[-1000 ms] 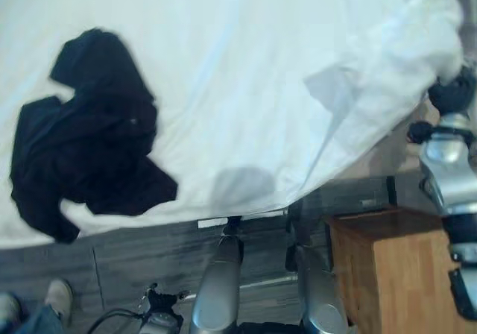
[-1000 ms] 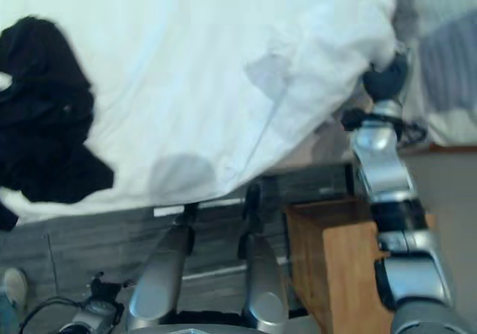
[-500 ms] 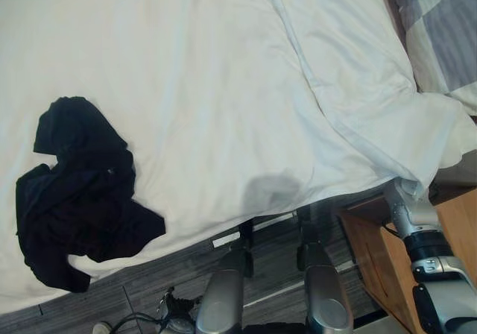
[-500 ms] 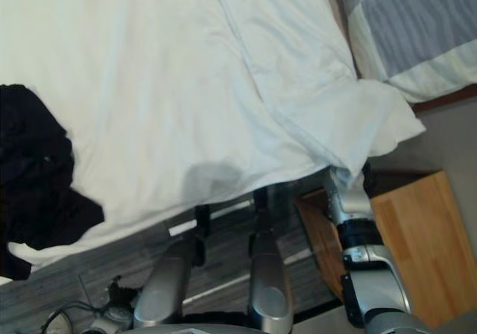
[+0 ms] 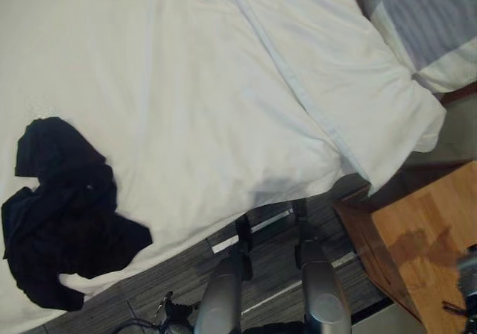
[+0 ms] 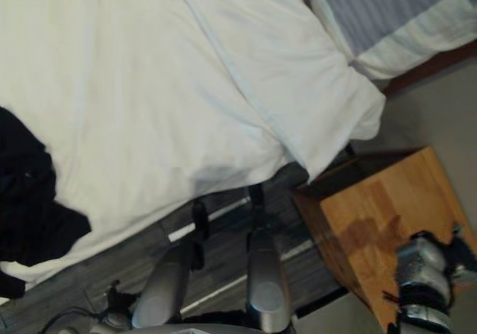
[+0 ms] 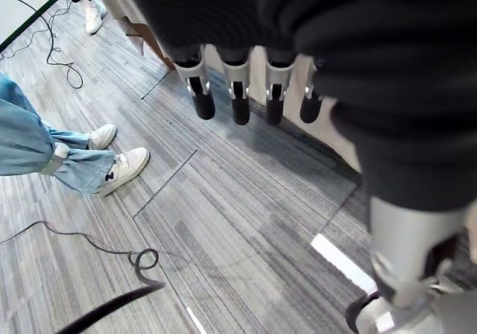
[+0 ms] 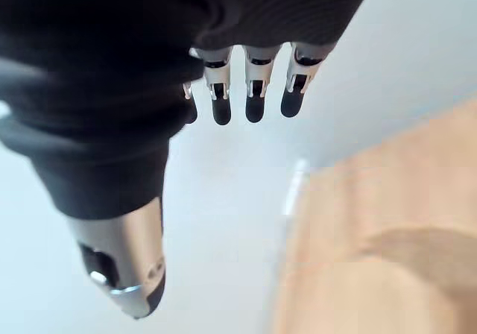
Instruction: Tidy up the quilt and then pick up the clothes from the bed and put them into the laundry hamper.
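A: On the bed, what did the left eye view show?
B: The white quilt lay spread, its corner hanging beside a wooden nightstand. The black clothes lay crumpled near the bed's edge, with a striped pillow at the far corner.
A: And the right eye view?
B: The right arm hung over the nightstand, well apart from the quilt.
A: The left wrist view?
B: The left hand hung over grey floor, fingers straight, holding nothing; a person's shoes stood nearby.
A: The right wrist view?
B: The right hand was relaxed, empty.
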`<state>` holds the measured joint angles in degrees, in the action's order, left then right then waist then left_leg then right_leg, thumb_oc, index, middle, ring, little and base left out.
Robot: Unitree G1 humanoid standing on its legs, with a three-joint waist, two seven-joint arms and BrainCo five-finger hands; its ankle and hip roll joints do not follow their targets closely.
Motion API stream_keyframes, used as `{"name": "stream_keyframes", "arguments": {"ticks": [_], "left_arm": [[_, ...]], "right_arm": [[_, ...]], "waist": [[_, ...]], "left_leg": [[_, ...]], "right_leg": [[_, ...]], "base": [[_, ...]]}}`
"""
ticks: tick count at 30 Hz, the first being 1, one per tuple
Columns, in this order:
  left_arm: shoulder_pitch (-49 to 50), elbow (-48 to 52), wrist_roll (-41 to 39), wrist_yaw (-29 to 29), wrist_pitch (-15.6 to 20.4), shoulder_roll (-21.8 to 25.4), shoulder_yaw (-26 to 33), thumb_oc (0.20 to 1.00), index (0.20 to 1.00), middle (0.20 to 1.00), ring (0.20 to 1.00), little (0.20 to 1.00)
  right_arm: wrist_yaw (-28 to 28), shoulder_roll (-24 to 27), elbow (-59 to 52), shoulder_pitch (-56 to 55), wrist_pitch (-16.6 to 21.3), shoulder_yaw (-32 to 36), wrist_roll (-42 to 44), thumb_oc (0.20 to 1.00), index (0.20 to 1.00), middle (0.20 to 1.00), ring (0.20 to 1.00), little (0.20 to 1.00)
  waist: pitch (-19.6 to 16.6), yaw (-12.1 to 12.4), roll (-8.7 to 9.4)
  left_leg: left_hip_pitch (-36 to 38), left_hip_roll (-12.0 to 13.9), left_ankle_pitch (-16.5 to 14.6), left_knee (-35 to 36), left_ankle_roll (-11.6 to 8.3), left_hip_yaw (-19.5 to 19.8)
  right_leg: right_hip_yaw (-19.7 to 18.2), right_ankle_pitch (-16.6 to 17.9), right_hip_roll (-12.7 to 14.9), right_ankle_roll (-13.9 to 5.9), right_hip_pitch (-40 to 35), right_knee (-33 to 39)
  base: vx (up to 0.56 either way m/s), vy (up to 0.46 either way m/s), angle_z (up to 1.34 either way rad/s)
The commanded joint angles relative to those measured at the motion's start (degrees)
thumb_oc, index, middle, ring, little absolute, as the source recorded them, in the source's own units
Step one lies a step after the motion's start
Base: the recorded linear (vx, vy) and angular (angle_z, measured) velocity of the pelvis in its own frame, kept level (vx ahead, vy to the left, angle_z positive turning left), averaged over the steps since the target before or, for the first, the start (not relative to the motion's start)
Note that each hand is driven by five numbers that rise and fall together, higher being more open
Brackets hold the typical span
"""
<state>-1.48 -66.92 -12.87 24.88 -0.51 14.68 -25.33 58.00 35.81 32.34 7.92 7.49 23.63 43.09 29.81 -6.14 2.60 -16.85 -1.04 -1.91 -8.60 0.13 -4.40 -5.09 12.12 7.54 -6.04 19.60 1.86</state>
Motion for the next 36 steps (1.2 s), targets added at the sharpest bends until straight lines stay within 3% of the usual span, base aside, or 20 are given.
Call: {"name": "stream_keyframes", "arguments": {"ticks": [1, 4, 9, 12, 14, 23, 26, 31, 36], "left_arm": [[3.66, -3.14, 0.31, 0.53, -0.85, -1.24, 2.72, 1.000, 1.000, 1.000, 1.000, 1.000], [2.98, -3.48, 2.10, 0.64, -2.29, -1.22, 5.15, 1.000, 1.000, 1.000, 1.000, 1.000], [2.05, -4.62, 2.38, 1.50, -3.79, -1.92, 4.82, 1.000, 1.000, 1.000, 1.000, 1.000], [2.21, -4.65, 2.42, 1.65, -4.14, -1.76, 4.30, 1.000, 1.000, 1.000, 1.000, 1.000], [2.37, -4.59, 2.22, 1.33, -4.59, -0.67, 3.25, 1.000, 1.000, 1.000, 1.000, 1.000], [3.12, -2.43, 4.54, -1.97, -4.00, 1.23, 1.83, 1.000, 1.000, 1.000, 1.000, 1.000], [3.57, -1.97, 4.28, -3.83, -3.63, 1.37, 1.36, 1.000, 1.000, 1.000, 1.000, 1.000], [2.20, -0.57, 4.87, -1.94, -2.60, 1.11, 1.00, 1.000, 1.000, 1.000, 1.000, 1.000], [2.23, -0.85, 0.58, -2.84, -2.20, -0.10, 0.60, 1.000, 1.000, 1.000, 1.000, 1.000]], "right_arm": [[-1.94, 8.72, -19.87, 2.82, -0.89, 0.50, -17.56, 0.200, 0.200, 0.200, 0.200, 0.200], [-13.14, 11.29, -35.14, 8.55, -6.29, -4.78, -26.17, 0.200, 0.200, 0.200, 0.200, 0.200], [-23.75, 11.60, -36.36, 19.78, -9.93, -14.64, -31.91, 0.200, 0.200, 0.200, 0.200, 0.200], [-24.32, 10.58, -32.41, 26.33, -12.17, -19.50, -34.67, 0.200, 0.200, 0.200, 0.200, 0.200], [-24.17, 10.93, -23.60, 35.27, -14.63, -24.62, -36.42, 0.200, 0.200, 0.200, 0.200, 0.200], [-23.45, 14.58, -4.42, 49.56, -13.71, -34.38, -35.09, 0.200, 0.200, 0.200, 0.200, 0.200], [-25.11, 13.75, -6.29, 49.03, -12.83, -34.76, -34.35, 0.200, 0.200, 0.200, 0.200, 0.200], [-24.90, 10.40, -9.37, 44.76, -16.42, -34.67, -34.44, 0.200, 0.200, 0.200, 0.200, 0.200], [-23.49, 7.75, -3.07, 36.06, -16.01, -31.81, -33.37, 0.200, 0.200, 0.200, 0.200, 0.200]], "waist": [[-1.54, 1.21, -0.45], [-2.94, 1.86, 0.78], [-3.19, 3.70, 1.43], [-2.52, 5.06, 1.07], [-1.68, 7.46, 0.20], [-0.02, 10.45, -3.76], [-0.02, 10.45, -4.06], [-0.02, 8.85, -4.07], [-0.02, 6.81, -5.35]], "left_leg": [[-0.01, 5.49, 1.20, 2.84, -2.53, 4.34], [-0.34, 5.85, 1.47, 2.93, -2.71, 4.31], [-0.96, 5.58, 1.43, 2.36, -2.66, 5.20], [-1.39, 5.33, 1.54, 2.01, -2.57, 5.92], [-2.22, 4.92, 1.90, 1.77, -2.63, 6.82], [-6.93, 4.00, 3.76, 1.74, -2.99, 8.28], [-7.72, 3.94, 3.94, 1.62, -3.27, 8.59], [-9.78, 4.02, 4.03, 0.66, -3.26, 7.92], [-11.92, 4.05, 4.00, -0.17, -3.22, 7.05]], "right_leg": [[1.25, -7.00, -0.09, -1.78, -1.28, -7.46], [1.66, -6.78, -0.10, -1.99, -1.09, -6.79], [2.19, -6.96, -0.10, -1.57, -1.11, -6.90], [3.15, -7.13, 0.11, -1.26, -1.01, -7.36], [4.56, -7.24, 0.41, -0.99, -0.70, -7.78], [7.47, -7.38, 1.43, -0.59, 4.13, -9.80], [7.89, -7.42, 1.34, -0.48, 5.29, -10.26], [6.34, -7.28, 1.06, -0.42, 8.49, -11.51], [4.86, -7.80, 0.88, -0.14, 11.83, -13.64]], "base": [[0.02, 0.007, -0.06], [0.02, -0.027, -0.08], [0.03, -0.069, 0.17], [0.02, -0.097, 0.13], [0.02, -0.135, 0.13], [-0.01, -0.067, 0.17], [0.00, -0.015, 0.06], [-0.01, 0.011, -0.08], [-0.01, 0.065, -0.06]]}}
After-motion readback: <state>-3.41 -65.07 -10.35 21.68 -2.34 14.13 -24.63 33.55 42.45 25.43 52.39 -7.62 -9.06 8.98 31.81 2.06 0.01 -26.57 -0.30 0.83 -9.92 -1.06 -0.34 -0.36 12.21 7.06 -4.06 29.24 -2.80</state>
